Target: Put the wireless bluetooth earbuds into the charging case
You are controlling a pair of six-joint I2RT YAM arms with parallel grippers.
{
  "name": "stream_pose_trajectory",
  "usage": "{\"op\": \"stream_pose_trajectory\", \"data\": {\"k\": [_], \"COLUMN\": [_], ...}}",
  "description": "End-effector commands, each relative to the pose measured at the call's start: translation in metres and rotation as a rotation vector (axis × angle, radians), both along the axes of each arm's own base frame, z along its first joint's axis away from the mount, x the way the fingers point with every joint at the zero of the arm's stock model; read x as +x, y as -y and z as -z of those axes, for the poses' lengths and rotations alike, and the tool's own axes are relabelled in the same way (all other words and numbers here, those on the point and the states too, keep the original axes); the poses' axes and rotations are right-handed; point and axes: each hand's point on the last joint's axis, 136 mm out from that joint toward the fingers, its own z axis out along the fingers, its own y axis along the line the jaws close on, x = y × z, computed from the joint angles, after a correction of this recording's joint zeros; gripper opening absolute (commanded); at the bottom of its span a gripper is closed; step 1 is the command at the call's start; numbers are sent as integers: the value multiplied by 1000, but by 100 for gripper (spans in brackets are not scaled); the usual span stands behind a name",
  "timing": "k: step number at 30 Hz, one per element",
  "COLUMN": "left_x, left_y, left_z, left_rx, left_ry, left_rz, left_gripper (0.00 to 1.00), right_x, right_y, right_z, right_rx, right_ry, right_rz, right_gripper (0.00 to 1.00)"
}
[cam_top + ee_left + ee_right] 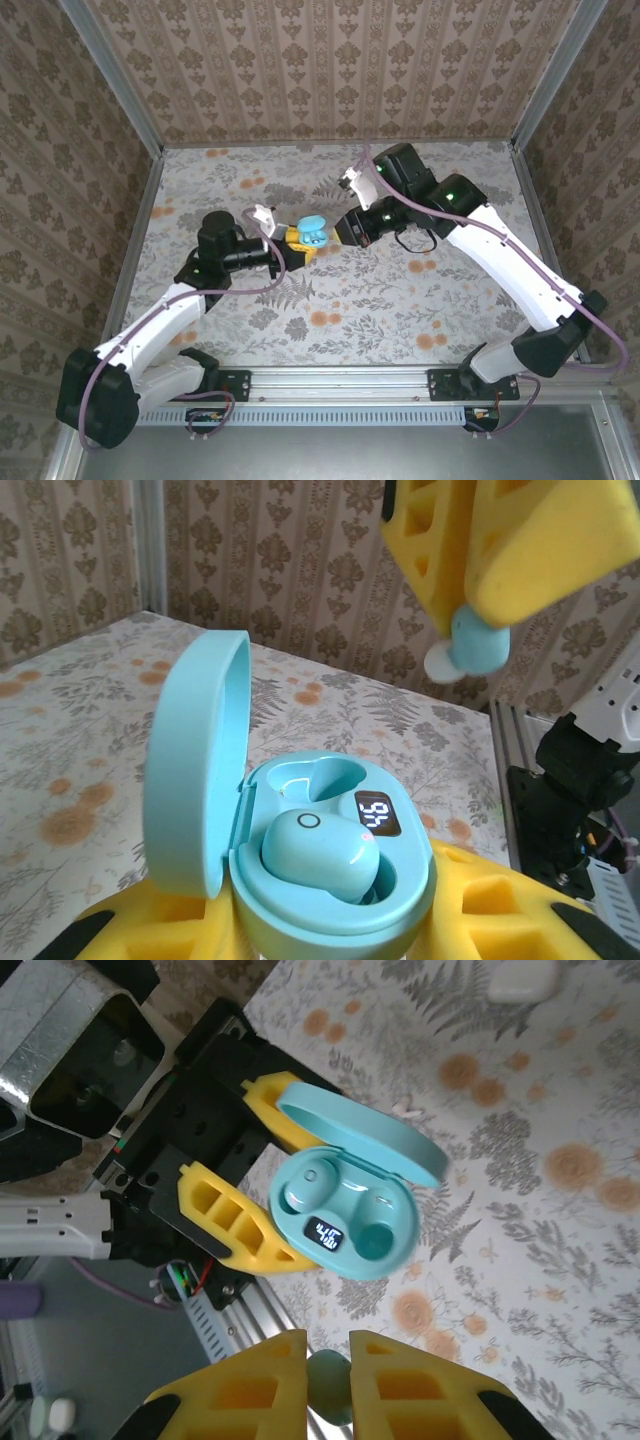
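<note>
Worktop (350, 310) covered in a pale floral print with orange blossoms and grey ferns, damask-patterned wallpaper (330, 70) on the back and side walls, aluminium corner posts (112, 72) at both rear corners, metal rail (340, 378) along the near edge

Teal case (196, 770), teal earbud (480, 646), floral-patterned table (80, 730)

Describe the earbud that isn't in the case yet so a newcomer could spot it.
Start at the right gripper, hovering above the open teal case at mid-table. Pinched between its yellow fingers is a small teal earbud with a white tip. Its twin sits in the case; this one hangs in the air.
</note>
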Motion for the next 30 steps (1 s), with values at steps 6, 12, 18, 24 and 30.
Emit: {"op": "stream_pose_trajectory", "data": {"k": [6, 12, 18, 24, 30], "left_x": [-4, -7, -9, -10, -10], "left_y": [13, 14, 15, 15, 15], "left_z": [-24, -25, -25, -25, -25], "left_rx": [-47, -50, -50, -50, -50], "left_ry": [82, 82, 79, 80, 80], "left_rz": [47, 53, 59, 62, 65], "left_gripper": [8, 8, 7, 8, 7], "right_x": [-14, -9, -4, 0, 3], "right_y": [-15, -14, -14, -13, -13], "right_z": [-1, 6, 3, -5, -5], "right_rx": [21, -2, -4, -3, -10], "right_ry": [-78, -75, -52, -14, -1], "right_rz": [-60, -54, -41, -33, -34], "right_gripper": [14, 14, 14, 13, 13]}}
